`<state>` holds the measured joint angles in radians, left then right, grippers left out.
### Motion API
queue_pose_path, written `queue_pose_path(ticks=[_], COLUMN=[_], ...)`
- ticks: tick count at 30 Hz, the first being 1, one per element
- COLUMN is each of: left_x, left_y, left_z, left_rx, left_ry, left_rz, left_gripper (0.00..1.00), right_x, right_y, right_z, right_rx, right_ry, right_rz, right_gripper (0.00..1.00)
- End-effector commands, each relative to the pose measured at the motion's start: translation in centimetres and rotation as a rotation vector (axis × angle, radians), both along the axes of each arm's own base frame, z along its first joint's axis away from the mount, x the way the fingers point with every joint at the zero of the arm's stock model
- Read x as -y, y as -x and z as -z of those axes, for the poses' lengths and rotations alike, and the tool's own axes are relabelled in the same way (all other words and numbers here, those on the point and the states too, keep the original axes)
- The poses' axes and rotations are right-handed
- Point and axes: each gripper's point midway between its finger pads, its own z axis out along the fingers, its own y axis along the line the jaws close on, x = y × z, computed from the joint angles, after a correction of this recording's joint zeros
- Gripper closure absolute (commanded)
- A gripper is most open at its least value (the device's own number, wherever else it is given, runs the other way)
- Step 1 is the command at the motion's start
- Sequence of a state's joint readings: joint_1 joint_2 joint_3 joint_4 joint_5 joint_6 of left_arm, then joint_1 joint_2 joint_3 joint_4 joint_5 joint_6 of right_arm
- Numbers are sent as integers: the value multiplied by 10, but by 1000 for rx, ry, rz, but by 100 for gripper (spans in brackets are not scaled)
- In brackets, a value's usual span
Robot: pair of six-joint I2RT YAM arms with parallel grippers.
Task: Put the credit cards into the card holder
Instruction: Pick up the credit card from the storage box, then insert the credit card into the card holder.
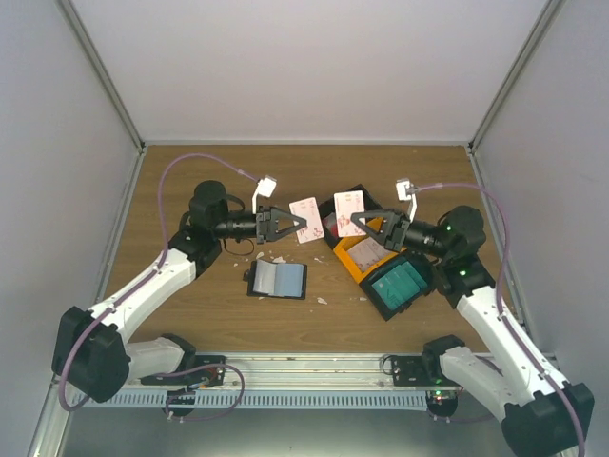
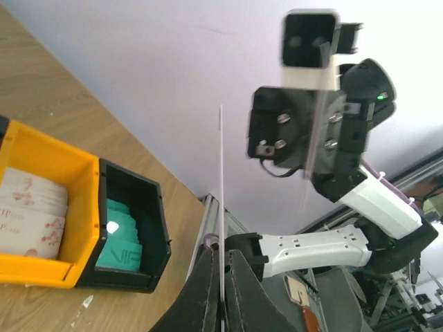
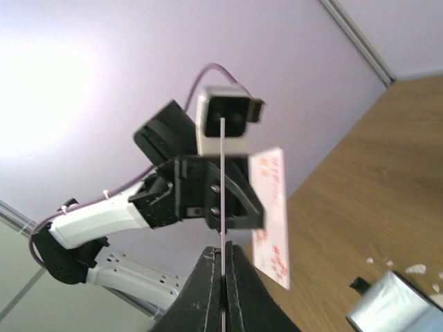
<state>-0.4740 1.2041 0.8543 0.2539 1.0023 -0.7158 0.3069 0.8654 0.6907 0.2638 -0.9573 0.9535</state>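
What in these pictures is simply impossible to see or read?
Left wrist view: the held card is edge-on, a thin line, face hidden.
Right wrist view: its own card likewise; the card holder is cut by the corner.
Top view: card print too small to read; the orange tray holds a stack that cannot be counted.

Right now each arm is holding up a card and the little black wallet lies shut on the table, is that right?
Not quite. The left gripper and right gripper each hold up one of the credit cards, but the card holder lies open, not shut; the top external view shows its pale pockets.
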Motion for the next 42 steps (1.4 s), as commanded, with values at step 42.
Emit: queue_pose_path(ticks=[42], left_x=[-87], left_y=[-15], left_z=[266], left_rx=[-527], left_ry=[-837], left_rz=[-319], left_gripper=[95], right_x=[-89], right_y=[29], right_z=[299], right_rx=[-347], right_ry=[1074], right_rz=[-199], right_gripper=[99])
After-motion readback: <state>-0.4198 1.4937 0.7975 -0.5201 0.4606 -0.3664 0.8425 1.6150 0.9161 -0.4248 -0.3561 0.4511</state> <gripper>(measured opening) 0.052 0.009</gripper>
